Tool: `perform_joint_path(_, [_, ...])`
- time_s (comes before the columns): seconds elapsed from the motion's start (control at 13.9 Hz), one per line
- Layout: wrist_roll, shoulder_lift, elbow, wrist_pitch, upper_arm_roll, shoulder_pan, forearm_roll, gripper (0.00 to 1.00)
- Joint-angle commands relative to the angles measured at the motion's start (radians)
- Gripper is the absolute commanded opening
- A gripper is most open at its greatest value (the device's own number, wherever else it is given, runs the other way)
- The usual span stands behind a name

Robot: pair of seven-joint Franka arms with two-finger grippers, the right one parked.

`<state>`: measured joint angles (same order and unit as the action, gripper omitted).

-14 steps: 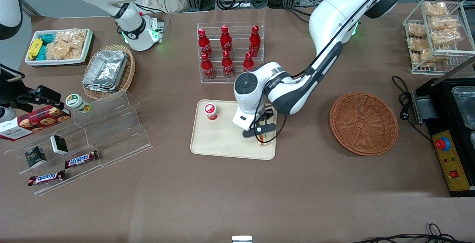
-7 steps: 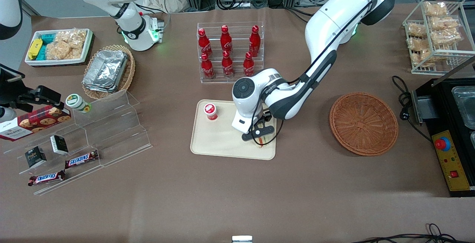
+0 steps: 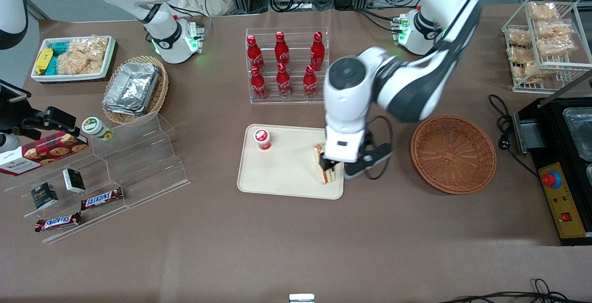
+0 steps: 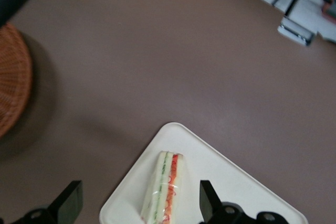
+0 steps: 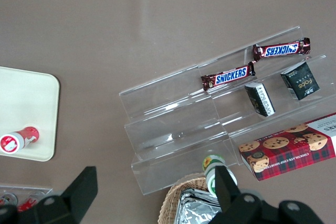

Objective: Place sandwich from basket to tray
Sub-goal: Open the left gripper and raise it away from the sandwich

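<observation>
Right under the gripper (image 4: pixel 137 205), with its fingers (image 4: pixel 70 201) spread wide and gripping nothing, the sandwich (image 4: pixel 164 188) lies on the tray (image 3: pixel 282 180), between the two fingers but clear of both, near the tray corner closest to the basket (image 3: pixel 453 153). In the front view the wrist covers part of the sandwich; only its striped red and green edge peeks out. Farther along the tray from the gripper stands a small red-capped bottle (image 3: pixel 262 139), label too small to read. The basket sits beside the gripper toward the working arm's end of the table. Farther from the front camera than the gripper, red bottles (image 3: pixel 283 64) in a clear rack carry white Coca-Cola script. Well away, toward the parked arm's end, two Snickers bars (image 5: pixel 228 76) lie on clear steps, beside a dark box marked "fole" (image 5: pixel 299 80) and a red tartan cookie box (image 5: pixel 291 150), cut off at the edge. Brown covering (image 3: pixel 296 243) spreads across the table; cables tangle along its edge farthest from the front camera.
</observation>
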<state>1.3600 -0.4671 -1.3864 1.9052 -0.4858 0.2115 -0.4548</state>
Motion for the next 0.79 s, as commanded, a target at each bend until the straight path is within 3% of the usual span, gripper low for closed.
perform_joint_path(0.0, [-0.074, 0.109, -0.048, -0.024, -0.004, -0.105, 0.102, 1.00])
perform_joint_path(0.22, [-0.340, 0.191, -0.048, -0.121, 0.001, -0.236, 0.232, 1.00])
perform_joint_path(0.36, [-0.546, 0.220, -0.046, -0.199, 0.018, -0.303, 0.277, 1.00])
perform_joint_path(0.72, [-0.993, 0.275, -0.049, -0.267, 0.396, -0.184, 0.422, 1.00])
